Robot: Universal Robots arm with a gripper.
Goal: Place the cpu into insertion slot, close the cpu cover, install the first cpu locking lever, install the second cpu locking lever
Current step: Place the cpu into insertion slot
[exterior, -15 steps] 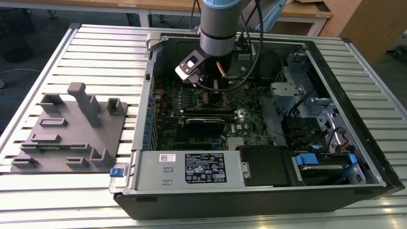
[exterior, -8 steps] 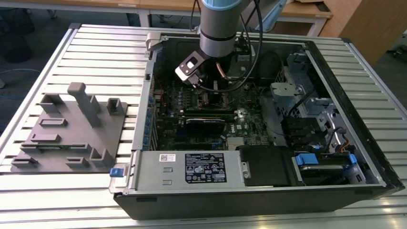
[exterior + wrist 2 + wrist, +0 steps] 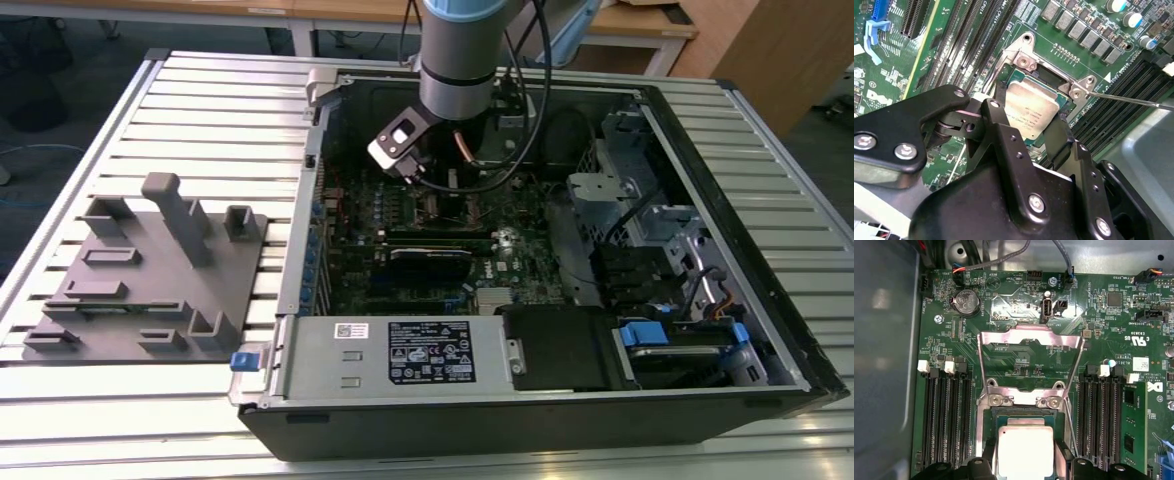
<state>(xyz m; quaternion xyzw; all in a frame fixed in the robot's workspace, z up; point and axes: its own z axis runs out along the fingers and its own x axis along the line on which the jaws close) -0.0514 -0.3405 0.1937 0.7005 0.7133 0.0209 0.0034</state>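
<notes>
Dull silver square cpu (image 3: 1025,449) in black claw (image 3: 1025,461)

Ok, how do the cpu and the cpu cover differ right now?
The cpu is a solid dull grey square; the cpu cover is a shiny frame with a cut-out middle. The cpu lies flat at the insertion slot; the cpu cover is swung open, away from it. Both are metal and roughly square.

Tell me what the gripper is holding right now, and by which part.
The cpu, pinched by two opposite side edges between the fingers of the gripper, at the insertion slot.
</notes>
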